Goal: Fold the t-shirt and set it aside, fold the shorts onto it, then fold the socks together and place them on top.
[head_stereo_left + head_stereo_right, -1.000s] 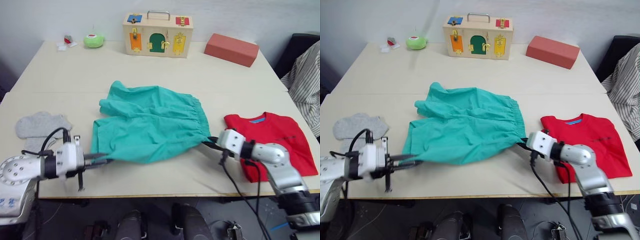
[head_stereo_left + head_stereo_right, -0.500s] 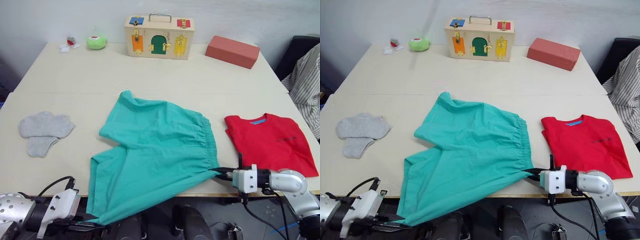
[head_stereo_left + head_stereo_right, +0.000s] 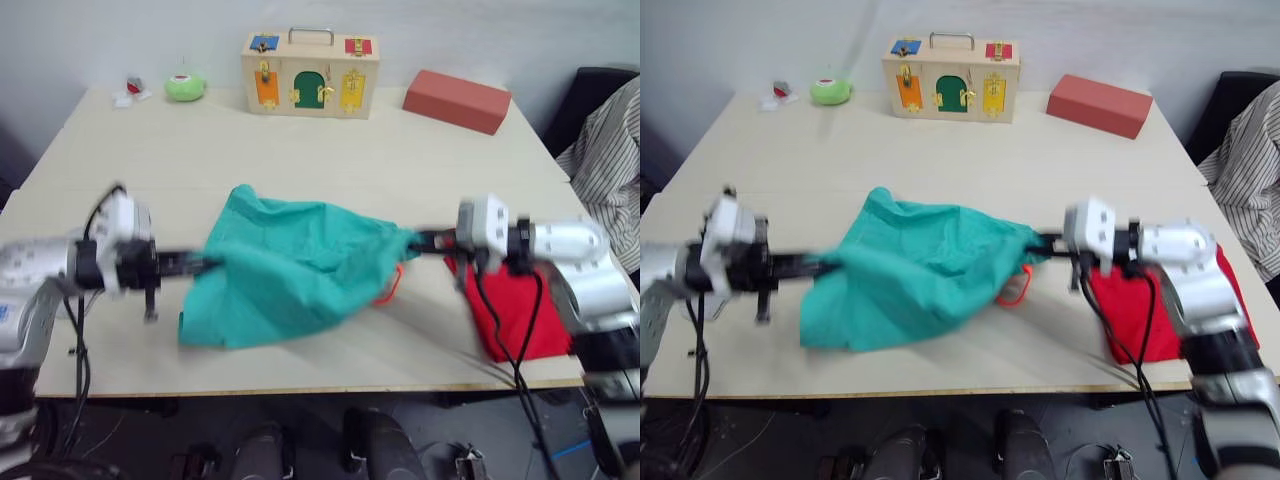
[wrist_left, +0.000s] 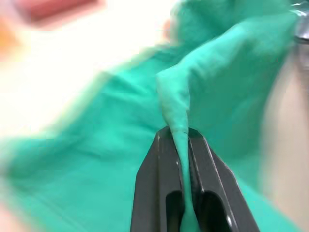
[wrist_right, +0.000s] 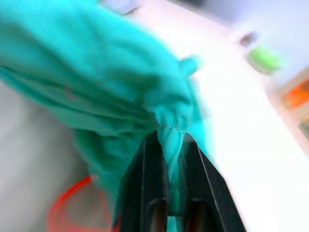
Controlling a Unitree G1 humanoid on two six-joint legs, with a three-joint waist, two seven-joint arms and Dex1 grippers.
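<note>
Lifted back over the table (image 3: 420,170), the shorts (image 3: 290,275) hang pinched between both grippers, the right arm partly hiding the t-shirt (image 3: 515,320).

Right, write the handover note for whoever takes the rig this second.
Left gripper: shut on the shorts, pinching one side.
Right gripper: shut on the shorts at the opposite side. The cloth hangs between the two above the table, orange drawstring dangling.
T-shirt: on the table at the right, partly behind the right arm; looks folded and set aside.
Left to do: finish folding the shorts, lay them on the t-shirt, then fold the socks and put them on top.
</note>
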